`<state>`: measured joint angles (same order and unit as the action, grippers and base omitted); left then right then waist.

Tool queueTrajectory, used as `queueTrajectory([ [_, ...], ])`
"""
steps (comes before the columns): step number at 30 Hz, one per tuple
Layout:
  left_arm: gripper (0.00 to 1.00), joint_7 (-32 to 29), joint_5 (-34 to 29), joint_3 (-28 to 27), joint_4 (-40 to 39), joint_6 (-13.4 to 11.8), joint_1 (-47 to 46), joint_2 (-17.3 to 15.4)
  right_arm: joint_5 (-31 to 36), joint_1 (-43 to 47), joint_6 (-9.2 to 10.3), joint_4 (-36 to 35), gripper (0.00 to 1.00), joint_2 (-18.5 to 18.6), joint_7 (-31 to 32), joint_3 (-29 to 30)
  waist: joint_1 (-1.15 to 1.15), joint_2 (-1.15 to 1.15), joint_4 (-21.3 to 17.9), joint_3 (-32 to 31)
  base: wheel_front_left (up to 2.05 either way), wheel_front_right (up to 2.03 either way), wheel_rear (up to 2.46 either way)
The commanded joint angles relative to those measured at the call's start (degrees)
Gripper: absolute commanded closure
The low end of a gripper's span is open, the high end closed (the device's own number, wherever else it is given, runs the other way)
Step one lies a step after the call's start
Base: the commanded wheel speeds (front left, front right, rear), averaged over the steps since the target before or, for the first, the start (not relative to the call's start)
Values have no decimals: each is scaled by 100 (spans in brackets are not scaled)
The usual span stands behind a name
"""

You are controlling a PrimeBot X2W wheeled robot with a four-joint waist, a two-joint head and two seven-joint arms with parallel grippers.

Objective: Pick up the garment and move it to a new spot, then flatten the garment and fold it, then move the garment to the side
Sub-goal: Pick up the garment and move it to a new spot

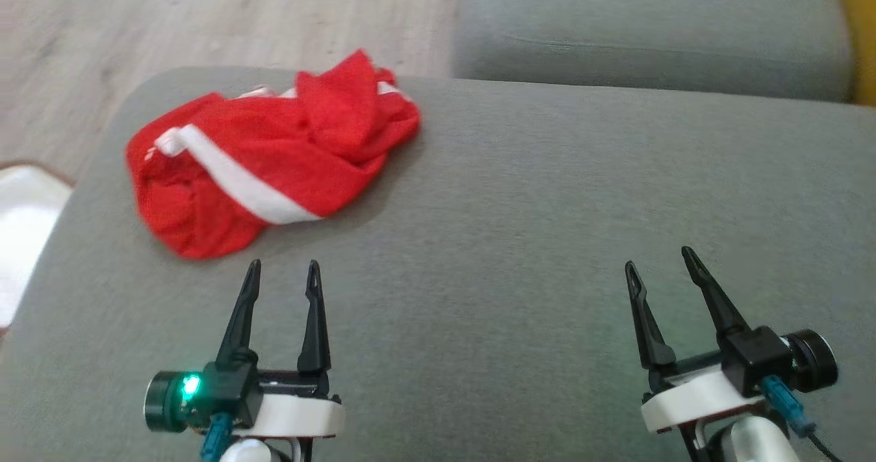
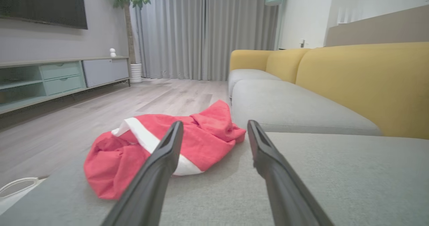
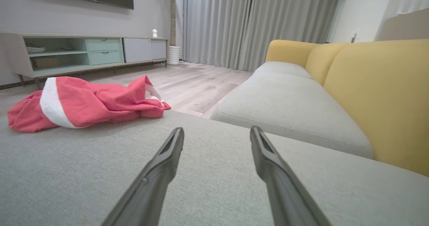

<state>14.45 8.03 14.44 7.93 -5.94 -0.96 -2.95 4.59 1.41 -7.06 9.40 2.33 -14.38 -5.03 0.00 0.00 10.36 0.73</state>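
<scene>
A crumpled red garment (image 1: 267, 154) with a white band lies on the grey sofa cushion (image 1: 520, 243) near its far left corner. My left gripper (image 1: 284, 270) hovers just short of it, open and empty, fingers pointing toward the cloth. In the left wrist view the garment (image 2: 207, 139) sits right beyond my left gripper (image 2: 214, 127). My right gripper (image 1: 657, 260) stands open and empty over bare cushion at the lower right, far from the cloth. The right wrist view has the garment (image 3: 83, 102) at the left and my right gripper (image 3: 218, 132) over grey fabric.
The cushion's left edge drops to a wooden floor (image 1: 171, 24). A second grey seat cushion (image 1: 650, 31) lies beyond, with yellow sofa backs (image 2: 362, 82) to the right. A white object (image 1: 20, 229) sits on the floor at the left. A TV cabinet (image 3: 83, 52) stands across the room.
</scene>
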Motion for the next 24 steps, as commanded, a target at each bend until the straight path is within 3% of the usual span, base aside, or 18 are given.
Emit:
queueTrajectory([
  [1, 0, 55, -75, -201, -207, 2, -300, 6, 7, -175, -43, -196, 0, 54, -62, -127, 0, 0, 418, 64, 0, 0, 0],
  [9, 0, 55, -171, -231, -168, 21, -249, 7, 11, -173, -43, -214, 0, 54, -62, -107, 0, 0, 1010, 142, 0, 0, 0],
  [14, 0, 55, -250, -234, -203, 16, -261, 7, 62, -203, -43, -221, 0, 55, -62, -122, 0, 0, 1167, 267, 0, 0, 0],
  [17, 0, 55, -376, -221, -229, 139, -397, 7, 89, -291, -43, -255, 0, 121, -62, -147, 0, 0, 1204, 472, 0, 0, 0],
  [24, 0, 55, -576, -441, -502, 542, -1896, -228, 151, -712, -43, -485, 0, 589, -62, -158, 0, 0, 1189, 1443, 0, 0, 0],
])
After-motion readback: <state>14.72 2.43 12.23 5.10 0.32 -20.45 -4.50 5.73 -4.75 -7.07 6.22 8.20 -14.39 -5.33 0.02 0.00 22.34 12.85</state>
